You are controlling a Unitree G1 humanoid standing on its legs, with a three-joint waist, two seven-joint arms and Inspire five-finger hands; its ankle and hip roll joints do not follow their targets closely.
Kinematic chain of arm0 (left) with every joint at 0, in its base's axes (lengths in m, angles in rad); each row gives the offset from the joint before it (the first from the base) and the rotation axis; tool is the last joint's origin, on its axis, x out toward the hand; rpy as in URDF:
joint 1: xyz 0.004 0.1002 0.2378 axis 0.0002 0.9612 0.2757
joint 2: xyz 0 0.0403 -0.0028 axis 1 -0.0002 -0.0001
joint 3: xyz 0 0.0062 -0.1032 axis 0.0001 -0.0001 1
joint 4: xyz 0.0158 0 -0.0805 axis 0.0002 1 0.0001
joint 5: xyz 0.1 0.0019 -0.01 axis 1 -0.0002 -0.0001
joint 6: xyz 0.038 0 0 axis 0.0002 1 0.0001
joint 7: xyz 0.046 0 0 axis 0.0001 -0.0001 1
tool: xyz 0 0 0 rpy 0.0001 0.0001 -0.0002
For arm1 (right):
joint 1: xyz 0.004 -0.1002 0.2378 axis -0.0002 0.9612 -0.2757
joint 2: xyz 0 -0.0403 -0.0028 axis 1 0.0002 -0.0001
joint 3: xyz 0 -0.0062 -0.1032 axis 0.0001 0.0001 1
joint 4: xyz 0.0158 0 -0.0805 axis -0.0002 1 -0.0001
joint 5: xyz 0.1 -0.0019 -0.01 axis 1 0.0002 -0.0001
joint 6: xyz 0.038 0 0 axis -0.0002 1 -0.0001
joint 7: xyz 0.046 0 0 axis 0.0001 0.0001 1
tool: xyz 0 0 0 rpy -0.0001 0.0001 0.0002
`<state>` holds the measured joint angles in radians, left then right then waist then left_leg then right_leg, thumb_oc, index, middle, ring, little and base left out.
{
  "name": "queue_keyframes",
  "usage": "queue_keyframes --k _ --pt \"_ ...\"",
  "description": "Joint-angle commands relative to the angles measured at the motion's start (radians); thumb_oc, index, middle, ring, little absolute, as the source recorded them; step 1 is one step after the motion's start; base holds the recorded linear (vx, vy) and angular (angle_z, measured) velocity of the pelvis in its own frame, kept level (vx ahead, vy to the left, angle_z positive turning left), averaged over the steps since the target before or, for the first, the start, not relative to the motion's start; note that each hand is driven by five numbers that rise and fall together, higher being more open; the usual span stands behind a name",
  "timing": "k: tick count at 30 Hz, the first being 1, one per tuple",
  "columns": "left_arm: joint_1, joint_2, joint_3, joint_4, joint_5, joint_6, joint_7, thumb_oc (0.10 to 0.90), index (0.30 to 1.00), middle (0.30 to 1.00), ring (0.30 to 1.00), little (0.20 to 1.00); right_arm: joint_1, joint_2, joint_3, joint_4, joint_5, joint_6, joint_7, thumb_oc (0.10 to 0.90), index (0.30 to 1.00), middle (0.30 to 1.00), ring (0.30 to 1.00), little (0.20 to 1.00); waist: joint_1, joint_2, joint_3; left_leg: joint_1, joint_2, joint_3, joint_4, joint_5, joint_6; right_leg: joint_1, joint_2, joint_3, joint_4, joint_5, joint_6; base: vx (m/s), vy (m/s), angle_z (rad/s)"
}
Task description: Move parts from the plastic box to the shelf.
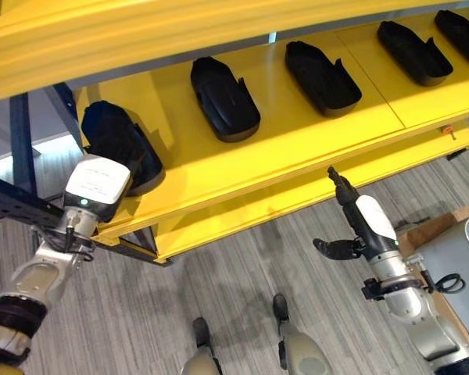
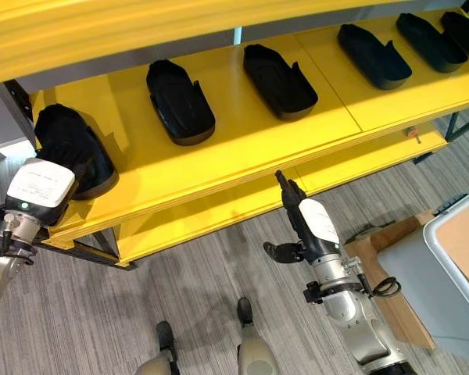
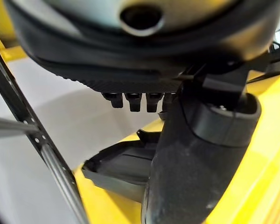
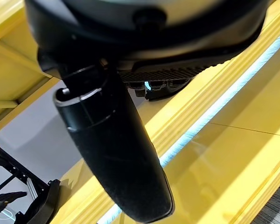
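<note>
Several black moulded parts lie in a row on the yellow shelf (image 1: 297, 133). My left hand (image 1: 99, 187) reaches onto the shelf's left end, right at the leftmost part (image 1: 117, 137). In the left wrist view that part (image 3: 116, 163) rests on the yellow board just past my straight fingers (image 3: 133, 100), and nothing is in the grasp. My right hand (image 1: 358, 223) hovers in front of the shelf's front edge, lower down. It is open and empty, with its fingers pointing up at the shelf and its thumb spread sideways.
Other parts (image 1: 223, 98) (image 1: 322, 76) (image 1: 413, 51) sit spaced along the shelf. A yellow upper board (image 1: 102, 39) overhangs it, and a lower board (image 1: 297, 199) juts out beneath. A dark metal upright (image 1: 19, 141) stands at the left. A grey plastic box (image 2: 453, 258) stands on a wooden base at the right.
</note>
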<state>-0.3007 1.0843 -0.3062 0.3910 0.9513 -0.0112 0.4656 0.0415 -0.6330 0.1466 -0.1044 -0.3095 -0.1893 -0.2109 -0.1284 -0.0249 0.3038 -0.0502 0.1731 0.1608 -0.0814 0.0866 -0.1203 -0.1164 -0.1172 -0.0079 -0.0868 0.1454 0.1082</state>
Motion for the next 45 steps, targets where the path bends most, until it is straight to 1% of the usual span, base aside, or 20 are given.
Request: queue_keyframes --k 1,6,11,12,13,14,15,20,22,23,24,25,26,28,29,30,33,37,38,45 --pt "-0.052 0.096 0.103 0.010 0.013 0.019 0.045 0.900 1.000 1.000 1.000 1.000 -0.021 -0.023 -0.081 -0.069 0.024 -0.060 -0.037 0.900 1.000 1.000 1.000 1.000 0.001 -0.003 -0.129 0.096 0.037 0.038 -0.006 -0.051 -0.017 0.080 -0.123 -0.042 0.045 -0.068 0.100 0.02 -0.011 0.05" --pt "-0.009 0.102 0.154 -0.029 0.014 0.018 0.046 0.900 1.000 1.000 1.000 1.000 -0.001 -0.013 -0.100 -0.069 0.021 -0.056 -0.038 0.900 1.000 1.000 1.000 1.000 0.006 0.002 -0.148 0.104 0.034 0.032 -0.006 -0.054 -0.017 0.101 -0.124 -0.049 0.032 -0.065 0.100 0.00 0.000 0.00" --pt "0.030 0.087 0.214 -0.064 -0.005 0.022 0.048 0.900 1.000 1.000 1.000 1.000 0.011 -0.006 -0.115 -0.069 0.014 -0.050 -0.041 0.900 1.000 1.000 1.000 1.000 0.008 0.004 -0.161 0.108 0.033 0.031 -0.006 -0.056 -0.016 0.111 -0.123 -0.052 0.027 -0.066 0.099 0.00 -0.007 0.01" --pt "0.039 0.072 0.234 -0.074 -0.021 0.026 0.052 0.900 1.000 1.000 1.000 1.000 0.014 -0.003 -0.119 -0.069 0.012 -0.046 -0.041 0.900 1.000 1.000 1.000 1.000 0.010 0.004 -0.163 0.110 0.032 0.030 -0.006 -0.056 -0.016 0.113 -0.123 -0.053 0.027 -0.066 0.099 0.00 0.000 0.00" --pt "0.048 0.036 0.270 -0.099 -0.054 0.030 0.060 0.900 1.000 1.000 1.000 1.000 0.021 0.004 -0.129 -0.070 0.008 -0.042 -0.043 0.900 1.000 1.000 1.000 1.000 0.013 0.002 -0.168 0.111 0.032 0.029 -0.006 -0.057 -0.015 0.116 -0.122 -0.054 0.026 -0.067 0.098 0.00 0.000 0.00" --pt "0.060 0.034 0.282 -0.108 -0.054 0.031 0.057 0.900 1.000 1.000 1.000 1.000 0.021 0.002 -0.127 -0.072 0.008 -0.041 -0.043 0.900 1.000 1.000 1.000 1.000 0.010 0.004 -0.168 0.112 0.032 0.029 -0.006 -0.057 -0.015 0.117 -0.122 -0.053 0.025 -0.067 0.098 0.00 0.000 0.00" --pt "0.074 -0.017 0.326 -0.148 -0.098 0.033 0.064 0.900 1.000 1.000 1.000 1.000 0.030 0.013 -0.136 -0.071 0.005 -0.033 -0.041 0.900 1.000 1.000 1.000 1.000 0.011 0.001 -0.173 0.114 0.033 0.028 -0.006 -0.058 -0.015 0.120 -0.120 -0.054 0.024 -0.069 0.095 0.00 0.000 0.00" --pt "0.075 -0.214 0.409 -0.244 -0.314 -0.001 0.092 0.900 1.000 1.000 1.000 1.000 0.041 0.034 -0.142 -0.077 0.011 -0.006 -0.034 0.900 1.000 1.000 1.000 1.000 0.004 -0.009 -0.187 0.119 0.037 0.028 -0.006 -0.059 -0.016 0.127 -0.114 -0.054 0.015 -0.069 0.088 0.00 0.000 0.00" --pt "0.038 -0.325 0.408 -0.281 -0.480 -0.049 0.114 0.900 1.000 1.000 1.000 1.000 0.038 0.040 -0.127 -0.083 0.021 0.002 -0.031 0.900 1.000 1.000 1.000 1.000 -0.003 -0.011 -0.190 0.128 0.040 0.032 -0.006 -0.062 -0.018 0.133 -0.110 -0.053 0.015 -0.075 0.085 0.00 0.000 0.00" --pt "0.027 -0.363 0.407 -0.289 -0.545 -0.066 0.120 0.900 1.000 1.000 1.000 1.000 0.039 0.042 -0.124 -0.086 0.026 0.004 -0.031 0.900 1.000 1.000 1.000 1.000 -0.005 -0.013 -0.192 0.124 0.042 0.033 -0.006 -0.056 -0.018 0.128 -0.108 -0.051 0.015 -0.069 0.083 0.00 0.000 0.00" --pt "0.027 -0.363 0.407 -0.289 -0.545 -0.066 0.120 0.900 1.000 1.000 1.000 1.000 0.039 0.042 -0.124 -0.086 0.026 0.004 -0.031 0.900 1.000 1.000 1.000 1.000 -0.005 -0.013 -0.192 0.124 0.042 0.033 -0.006 -0.056 -0.018 0.128 -0.108 -0.051 0.015 -0.069 0.083 0.00 0.000 0.00" --pt "-0.003 -0.439 0.394 -0.303 -0.690 -0.106 0.122 0.900 1.000 1.000 1.000 1.000 0.037 0.041 -0.114 -0.092 0.039 0.009 -0.028 0.900 1.000 1.000 1.000 1.000 -0.010 -0.016 -0.196 0.124 0.046 0.037 -0.006 -0.054 -0.019 0.127 -0.103 -0.048 0.015 -0.070 0.080 0.00 -0.028 -0.04" --pt "-0.026 -0.487 0.376 -0.310 -0.775 -0.132 0.122 0.900 1.000 1.000 1.000 1.000 0.034 0.040 -0.107 -0.095 0.045 0.011 -0.027 0.900 1.000 1.000 1.000 1.000 -0.013 -0.016 -0.194 0.126 0.049 0.038 -0.006 -0.052 -0.020 0.127 -0.101 -0.049 0.017 -0.071 0.079 0.01 -0.036 -0.02" --pt "-0.054 -0.529 0.345 -0.311 -0.854 -0.146 0.113 0.900 1.000 1.000 1.000 1.000 0.028 0.035 -0.098 -0.102 0.051 0.013 -0.024 0.900 1.000 1.000 1.000 1.000 -0.020 -0.020 -0.197 0.125 0.053 0.039 -0.006 -0.049 -0.022 0.125 -0.096 -0.045 0.016 -0.071 0.077 0.00 -0.013 -0.02" --pt "-0.056 -0.529 0.344 -0.310 -0.856 -0.147 0.112 0.900 1.000 1.000 1.000 1.000 0.028 0.034 -0.100 -0.103 0.051 0.013 -0.024 0.900 1.000 1.000 1.000 1.000 -0.018 -0.019 -0.197 0.125 0.053 0.039 -0.006 -0.049 -0.022 0.125 -0.096 -0.045 0.016 -0.071 0.077 0.01 -0.030 -0.04" --pt "-0.081 -0.571 0.317 -0.301 -0.940 -0.164 0.124 0.900 1.000 1.000 1.000 1.000 0.021 0.027 -0.086 -0.108 0.055 0.016 -0.023 0.900 1.000 1.000 1.000 1.000 -0.024 -0.023 -0.198 0.124 0.057 0.040 -0.006 -0.046 -0.024 0.123 -0.091 -0.043 0.016 -0.072 0.074 0.01 -0.033 -0.05" --pt "-0.118 -0.630 0.282 -0.271 -1.068 -0.200 0.121 0.900 1.000 1.000 1.000 1.000 0.008 0.022 -0.064 -0.114 0.058 0.015 -0.027 0.900 1.000 1.000 1.000 1.000 -0.031 -0.027 -0.198 0.125 0.066 0.042 -0.006 -0.042 -0.027 0.121 -0.083 -0.037 0.016 -0.074 0.071 0.01 -0.026 -0.03" --pt "-0.141 -0.655 0.255 -0.244 -1.110 -0.213 0.112 0.900 1.000 1.000 1.000 1.000 -0.001 0.015 -0.047 -0.117 0.065 0.012 -0.025 0.900 1.000 1.000 1.000 1.000 -0.035 -0.031 -0.196 0.127 0.074 0.048 -0.006 -0.040 -0.030 0.121 -0.075 -0.031 0.015 -0.075 0.069 0.01 -0.020 -0.05" --pt "-0.148 -0.674 0.248 -0.219 -1.156 -0.221 0.103 0.900 1.000 1.000 1.000 1.000 -0.002 0.012 -0.042 -0.121 0.066 0.010 -0.022 0.900 1.000 1.000 1.000 1.000 -0.039 -0.034 -0.197 0.129 0.076 0.051 -0.006 -0.039 -0.031 0.121 -0.071 -0.027 0.013 -0.076 0.068 0.02 -0.030 -0.04" --pt "-0.173 -0.705 0.229 -0.169 -1.206 -0.223 0.102 0.900 1.000 1.000 1.000 1.000 -0.012 0.007 -0.029 -0.121 0.064 0.008 -0.034 0.900 1.000 1.000 1.000 1.000 -0.047 -0.038 -0.190 0.130 0.084 0.058 -0.006 -0.034 -0.036 0.122 -0.061 -0.019 0.009 -0.078 0.064 0.01 -0.015 -0.04"
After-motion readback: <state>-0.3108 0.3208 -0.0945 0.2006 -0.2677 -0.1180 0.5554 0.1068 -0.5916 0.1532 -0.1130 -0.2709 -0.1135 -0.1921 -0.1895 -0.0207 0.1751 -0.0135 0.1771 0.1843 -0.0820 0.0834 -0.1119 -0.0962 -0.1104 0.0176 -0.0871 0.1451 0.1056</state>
